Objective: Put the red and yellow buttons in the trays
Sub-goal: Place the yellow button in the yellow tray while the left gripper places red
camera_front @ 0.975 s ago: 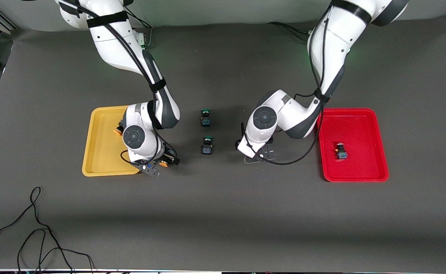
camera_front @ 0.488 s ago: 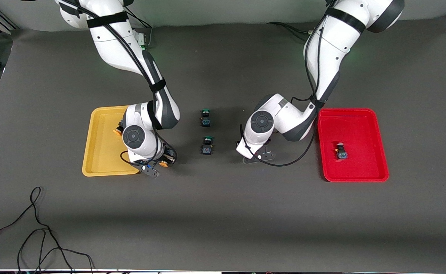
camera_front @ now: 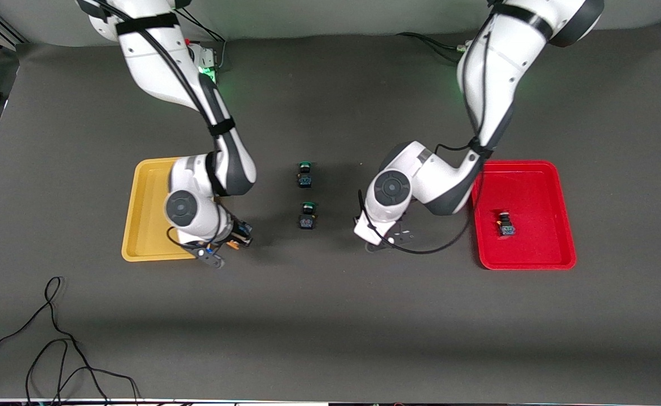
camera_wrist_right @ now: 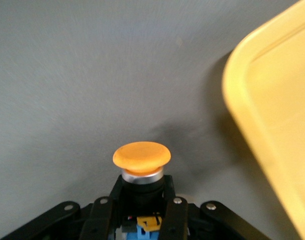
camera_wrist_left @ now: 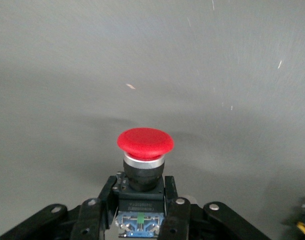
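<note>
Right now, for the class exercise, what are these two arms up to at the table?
They are sorting buttons by colour. The right gripper holds a yellow-capped button just off the yellow tray, by the corner nearest the front camera. The left gripper holds a red-capped button over bare table, between the green-capped buttons and the red tray. One button already lies in the red tray.

White right arm is covering part of the shallow yellow plastic tray; frame edge is cropping both held buttons' bodies.
</note>
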{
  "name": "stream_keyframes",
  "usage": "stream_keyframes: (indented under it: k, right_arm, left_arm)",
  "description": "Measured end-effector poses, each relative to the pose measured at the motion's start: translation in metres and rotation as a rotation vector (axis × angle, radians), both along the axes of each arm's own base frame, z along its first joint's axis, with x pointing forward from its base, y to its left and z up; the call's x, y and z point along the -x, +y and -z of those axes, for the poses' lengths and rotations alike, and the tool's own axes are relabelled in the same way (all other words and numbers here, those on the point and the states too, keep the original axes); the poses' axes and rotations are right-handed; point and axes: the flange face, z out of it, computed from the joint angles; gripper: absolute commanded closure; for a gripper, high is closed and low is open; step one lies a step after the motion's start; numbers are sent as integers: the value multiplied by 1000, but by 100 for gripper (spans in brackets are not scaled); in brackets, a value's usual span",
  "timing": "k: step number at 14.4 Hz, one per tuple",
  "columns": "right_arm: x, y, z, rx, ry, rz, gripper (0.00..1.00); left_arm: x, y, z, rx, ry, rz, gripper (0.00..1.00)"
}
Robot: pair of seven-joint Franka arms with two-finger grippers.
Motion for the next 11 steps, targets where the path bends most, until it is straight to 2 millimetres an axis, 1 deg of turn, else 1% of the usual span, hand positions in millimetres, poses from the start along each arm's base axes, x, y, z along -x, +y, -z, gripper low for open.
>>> stream_keyframes:
  k: [1,2,3,4,5,6,7,8,9,10,11]
  right_arm:
    - [-6,-13,-23,-15,4,8,100]
    - [-11,-32,-47,-30,8,3,100]
    - [-14,-53,-71,-47,12,-2,100]
    - [-16,-75,-92,-63,15,-3,100]
    - [-17,-95,-110,-76,12,-4,100]
    - [-16,-112,-125,-84,8,-8,100]
    - [-16,-126,-136,-83,5,-13,100]
    - [-14,-137,-141,-81,7,-17,100]
    - [-12,-146,-140,-79,13,-22,100]
    - [-9,-153,-134,-76,23,-26,100]
    - [-4,-160,-124,-73,38,-25,100]
  left_arm:
    - [-12,9,-33,6,12,-21,93]
    - [-21,22,-69,27,26,-25,93]
    - [-27,42,-105,48,43,-16,93]
    - [-32,68,-135,60,60,-2,93]
    - [-36,102,-159,62,80,14,93]
    - [-40,141,-176,59,101,36,93]
    - [-44,185,-185,58,119,60,93]
    - [-45,231,-187,62,129,84,93]
    - [-42,279,-181,65,139,113,93]
    - [-38,324,-171,64,144,145,93]
    - [-32,360,-157,58,143,174,92]
